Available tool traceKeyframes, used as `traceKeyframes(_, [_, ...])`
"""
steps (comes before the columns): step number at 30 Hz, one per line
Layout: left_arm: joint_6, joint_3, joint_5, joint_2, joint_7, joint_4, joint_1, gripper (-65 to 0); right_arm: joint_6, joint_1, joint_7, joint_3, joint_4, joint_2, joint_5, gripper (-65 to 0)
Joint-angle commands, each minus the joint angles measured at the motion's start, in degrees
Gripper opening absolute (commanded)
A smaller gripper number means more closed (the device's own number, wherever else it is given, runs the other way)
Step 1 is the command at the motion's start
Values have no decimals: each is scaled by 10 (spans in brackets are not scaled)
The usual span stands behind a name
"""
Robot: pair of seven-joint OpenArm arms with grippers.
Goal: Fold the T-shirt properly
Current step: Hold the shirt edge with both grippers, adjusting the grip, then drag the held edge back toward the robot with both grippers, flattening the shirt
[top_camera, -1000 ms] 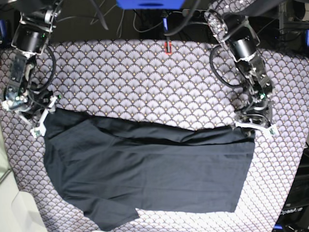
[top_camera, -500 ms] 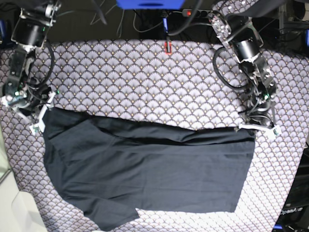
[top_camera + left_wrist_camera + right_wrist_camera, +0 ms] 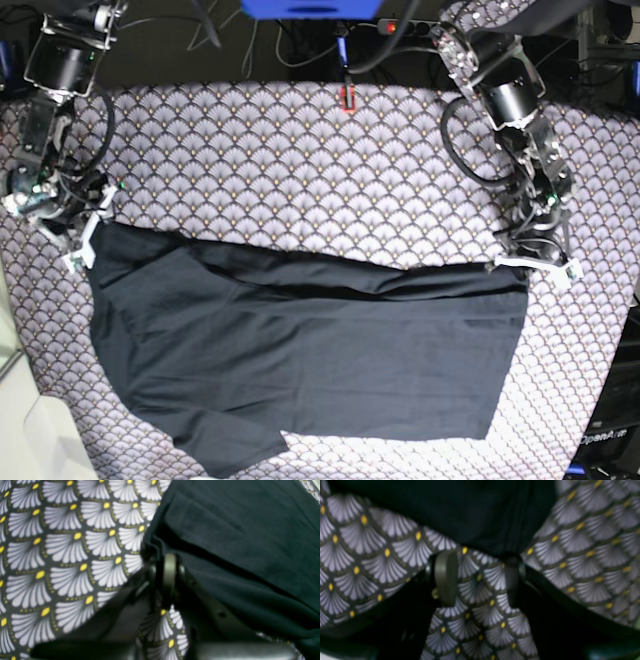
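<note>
The black T-shirt [image 3: 320, 360] lies flat and folded lengthwise across the front half of the table, with a sleeve sticking out at the bottom left. My left gripper [image 3: 535, 264] is at the shirt's top right corner. In the left wrist view it [image 3: 168, 557] is shut, pinching the shirt's edge [image 3: 237, 530]. My right gripper [image 3: 82, 245] is at the shirt's top left corner. In the right wrist view it [image 3: 478, 562] is open with bare patterned cloth between the fingers, and the shirt's edge [image 3: 470, 512] lies just past the tips.
The white-grey scallop-patterned cloth [image 3: 300, 170] covers the whole table. A small red object [image 3: 347, 97] sits at the back edge, with cables behind it. The table's edge falls away at the bottom left [image 3: 40, 440] and at the right [image 3: 625, 330].
My right gripper has barely moved and is still beside the shirt's corner. My left gripper has shifted slightly right. The shirt has not moved.
</note>
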Motion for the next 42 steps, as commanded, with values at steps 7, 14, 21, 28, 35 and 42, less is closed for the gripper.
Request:
traceKeyframes(7, [-3,2,-5,-7,-11,9,-11,-650,2,20,21,3,7,10,2,-335])
traceKeyframes(14, [-3,2,-5,-17,-11,9,-5,-650,2,53,30,2,-51,12,0,-336])
traceKeyframes(21, [-3,2,-5,-18,-11,9,-4,-650,2,65,61,1,-112,22,0,-340])
traceKeyframes(28, [-3,2,-5,-18,-11,10,-4,-650,2,63,61,-1,-109,23,0,-515])
traceKeyframes(35, [-7,3,-5,-31,30,15,-5,-650,2,62,56,0,-108,37,0,-650])
traceKeyframes(42, [-8,3,-5,-47,37,15,-3,-650,2,26,46,2,-41,43,1,-650])
